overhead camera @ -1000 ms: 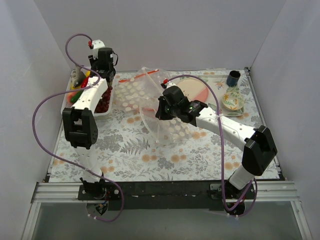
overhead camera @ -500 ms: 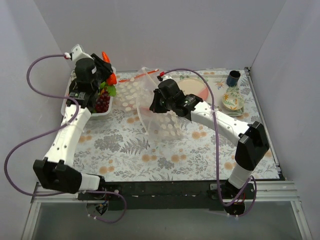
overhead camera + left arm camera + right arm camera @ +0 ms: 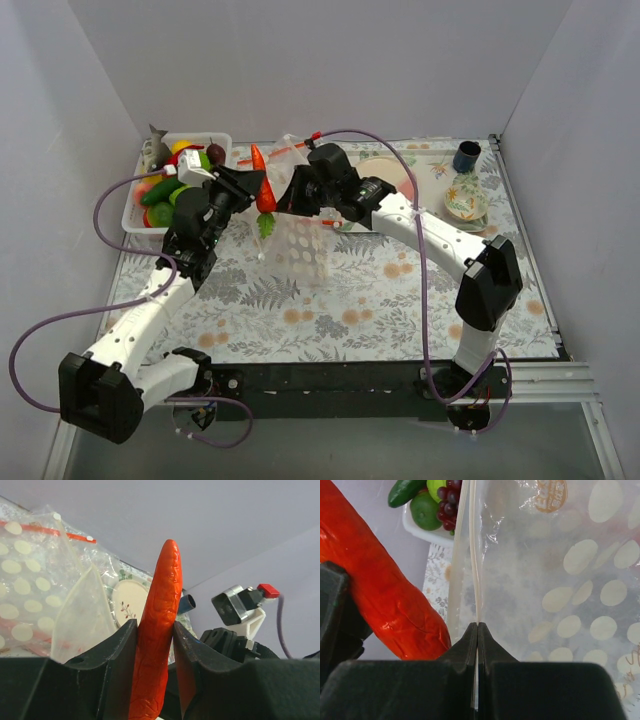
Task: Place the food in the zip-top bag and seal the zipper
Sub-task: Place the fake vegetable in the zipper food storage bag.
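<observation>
My left gripper (image 3: 258,192) is shut on an orange-red carrot (image 3: 260,190) with green leaves and holds it in the air right beside the bag's mouth. The carrot stands between the jaws in the left wrist view (image 3: 157,630) and shows at the left of the right wrist view (image 3: 375,595). My right gripper (image 3: 290,197) is shut on the edge of the transparent polka-dot zip-top bag (image 3: 300,245) and holds it up (image 3: 477,625). The red zipper (image 3: 295,146) runs along the far edge of the bag (image 3: 45,530). More food lies in the white basket (image 3: 135,212).
The basket at the far left holds a grey fish (image 3: 154,146), green rounds, purple grapes (image 3: 449,502) and other toys. A pink plate (image 3: 395,180), a dark blue cup (image 3: 465,156) and a flowered bowl (image 3: 466,198) stand at the back right.
My left gripper has lifted the carrot out of the basket and carried it right to the bag's mouth. My right gripper has raised the bag's edge and moved left toward it.
</observation>
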Controlling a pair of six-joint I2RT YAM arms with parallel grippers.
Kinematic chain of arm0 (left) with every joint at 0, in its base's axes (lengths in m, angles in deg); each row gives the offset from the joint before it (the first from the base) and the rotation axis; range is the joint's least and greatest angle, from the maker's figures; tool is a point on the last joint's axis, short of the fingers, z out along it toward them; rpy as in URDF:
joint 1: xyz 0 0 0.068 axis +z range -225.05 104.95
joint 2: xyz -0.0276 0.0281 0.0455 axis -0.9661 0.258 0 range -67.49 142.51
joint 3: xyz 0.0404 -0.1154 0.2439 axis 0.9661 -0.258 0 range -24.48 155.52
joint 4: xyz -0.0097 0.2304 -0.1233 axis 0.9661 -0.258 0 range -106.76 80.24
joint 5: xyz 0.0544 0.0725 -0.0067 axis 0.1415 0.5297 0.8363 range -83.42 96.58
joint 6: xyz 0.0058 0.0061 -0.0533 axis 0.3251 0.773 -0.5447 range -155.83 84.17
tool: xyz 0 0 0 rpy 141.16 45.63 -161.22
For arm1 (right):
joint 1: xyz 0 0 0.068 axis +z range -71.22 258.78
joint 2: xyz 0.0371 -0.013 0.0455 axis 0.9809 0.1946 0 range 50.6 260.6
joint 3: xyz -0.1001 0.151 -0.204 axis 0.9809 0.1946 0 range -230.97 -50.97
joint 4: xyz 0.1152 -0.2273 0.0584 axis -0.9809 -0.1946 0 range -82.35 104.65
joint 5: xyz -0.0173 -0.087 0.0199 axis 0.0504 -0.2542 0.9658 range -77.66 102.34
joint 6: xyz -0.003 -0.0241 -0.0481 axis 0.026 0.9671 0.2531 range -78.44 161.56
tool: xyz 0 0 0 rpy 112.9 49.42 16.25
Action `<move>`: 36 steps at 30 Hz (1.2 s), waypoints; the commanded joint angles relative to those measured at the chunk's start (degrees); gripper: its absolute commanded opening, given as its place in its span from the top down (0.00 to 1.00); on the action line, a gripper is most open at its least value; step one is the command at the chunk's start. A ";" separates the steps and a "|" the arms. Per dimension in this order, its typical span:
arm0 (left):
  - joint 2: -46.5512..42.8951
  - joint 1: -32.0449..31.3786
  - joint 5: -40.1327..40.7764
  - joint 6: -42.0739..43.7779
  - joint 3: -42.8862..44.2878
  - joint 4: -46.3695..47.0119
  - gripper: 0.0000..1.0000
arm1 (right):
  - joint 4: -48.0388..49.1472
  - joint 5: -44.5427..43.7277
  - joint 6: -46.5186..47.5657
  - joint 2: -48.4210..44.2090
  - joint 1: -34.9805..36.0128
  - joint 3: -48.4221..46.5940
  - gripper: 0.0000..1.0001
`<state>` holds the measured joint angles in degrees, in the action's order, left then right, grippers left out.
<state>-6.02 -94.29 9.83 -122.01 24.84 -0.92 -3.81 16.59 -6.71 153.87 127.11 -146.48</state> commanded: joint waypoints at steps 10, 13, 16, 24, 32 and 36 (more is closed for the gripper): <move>-3.46 -0.88 0.53 0.92 -9.85 19.46 0.91 | 5.71 3.04 -4.90 -4.91 -0.52 1.29 0.99; -4.60 -0.97 0.97 1.88 -12.14 20.08 0.91 | 5.45 3.48 -4.90 -5.18 -0.88 0.32 0.99; -6.18 -1.06 1.76 2.41 -14.16 20.95 0.91 | 5.27 3.22 -4.90 -5.53 -0.88 -0.74 0.99; -5.31 -1.50 1.32 4.25 -12.76 18.76 0.73 | 4.84 3.40 -4.73 -5.35 -0.88 -2.84 0.99; -5.48 -1.59 -1.48 6.63 -10.21 15.07 0.17 | 4.39 1.73 -3.24 -5.97 -0.88 -2.76 0.99; -7.68 -1.59 2.00 8.30 -4.00 8.49 0.10 | 4.22 -0.64 -1.40 -8.24 -0.88 -0.39 0.99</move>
<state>-10.74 -95.54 9.48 -116.43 13.65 13.46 -0.66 18.58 -10.43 150.61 126.30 -147.20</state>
